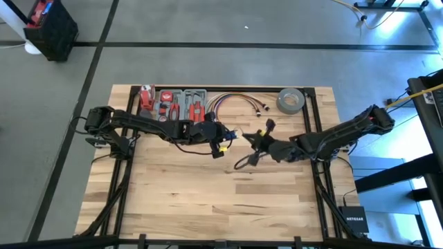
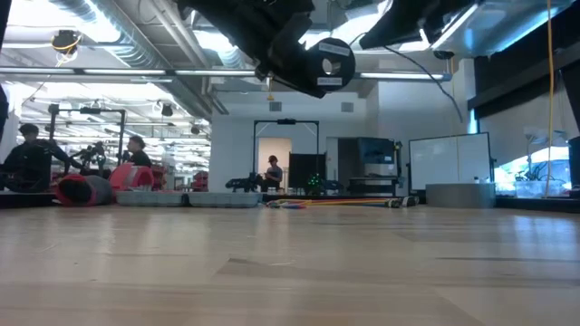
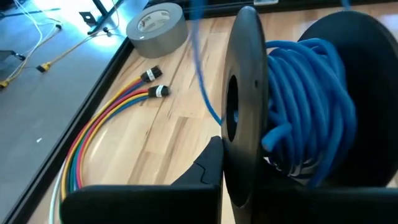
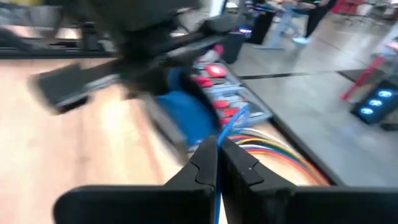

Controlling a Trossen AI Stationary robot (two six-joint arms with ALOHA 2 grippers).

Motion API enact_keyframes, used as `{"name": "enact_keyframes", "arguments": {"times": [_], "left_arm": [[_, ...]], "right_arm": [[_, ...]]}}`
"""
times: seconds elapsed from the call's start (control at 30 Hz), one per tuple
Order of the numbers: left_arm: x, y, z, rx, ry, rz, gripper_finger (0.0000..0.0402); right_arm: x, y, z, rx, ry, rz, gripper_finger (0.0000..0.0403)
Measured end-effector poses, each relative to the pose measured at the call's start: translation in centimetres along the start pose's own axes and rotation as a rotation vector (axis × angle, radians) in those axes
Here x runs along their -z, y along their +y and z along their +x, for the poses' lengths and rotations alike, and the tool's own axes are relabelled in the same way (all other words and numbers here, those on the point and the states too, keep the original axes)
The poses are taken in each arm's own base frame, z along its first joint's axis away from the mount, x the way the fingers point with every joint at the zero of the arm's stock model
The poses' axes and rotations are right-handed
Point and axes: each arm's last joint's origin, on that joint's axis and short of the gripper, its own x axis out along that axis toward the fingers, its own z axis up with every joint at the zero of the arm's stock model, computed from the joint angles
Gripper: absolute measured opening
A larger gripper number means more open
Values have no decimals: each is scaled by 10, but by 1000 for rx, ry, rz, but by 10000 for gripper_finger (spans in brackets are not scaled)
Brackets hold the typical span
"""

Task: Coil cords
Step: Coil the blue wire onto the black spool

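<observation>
Right wrist view: the right gripper (image 4: 216, 152) has its jaws pinched together on a thin blue wire (image 4: 231, 123), which runs from between the fingertips up toward the spool (image 4: 186, 121). In the left wrist view the left gripper's jaws are closed on that black spool (image 3: 245, 112), gripping one flange, with the blue wire wound in a loose, lumpy mass (image 3: 308, 106) between the flanges and one strand trailing off past the rim. From above, the left gripper (image 1: 216, 140) and right gripper (image 1: 259, 144) meet near the table's middle, raised off the wood; a black cord (image 1: 243, 160) hangs in a loop under the right one.

The wire looks light, soft and springy, likely to slip off or slacken if tension drops. It is best pinched close to the spool and fed on taut. The spool is rigid, so the flange gives a firm hold.

Behind lie a cable bundle (image 3: 106, 134), a tape roll (image 3: 157, 26) and a tool tray (image 1: 176, 104).
</observation>
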Motion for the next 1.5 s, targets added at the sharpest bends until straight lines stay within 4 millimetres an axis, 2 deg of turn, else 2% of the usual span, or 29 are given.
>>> {"name": "enact_keyframes", "arguments": {"times": [0.17,0.27,0.47,0.7,0.97,1.23,1.5], "left_arm": [[-1,2,1,-1,-11,-21,0],[-3,2,0,1,-28,-30,0],[-3,1,0,-1,-25,-18,0],[-2,1,0,3,-22,-9,0],[-3,2,0,-1,-29,-29,0],[-9,2,0,6,-84,-67,0],[-15,-4,-3,96,-146,-89,0]], "right_arm": [[3,27,-1,-79,-46,0,9],[4,35,8,-79,-77,-16,9],[0,34,30,-82,-145,-17,9],[-12,33,28,-98,-244,-17,9],[3,35,50,-168,-172,7,9],[11,40,55,-161,-129,-8,9],[12,40,58,-153,-135,-26,9]]}}
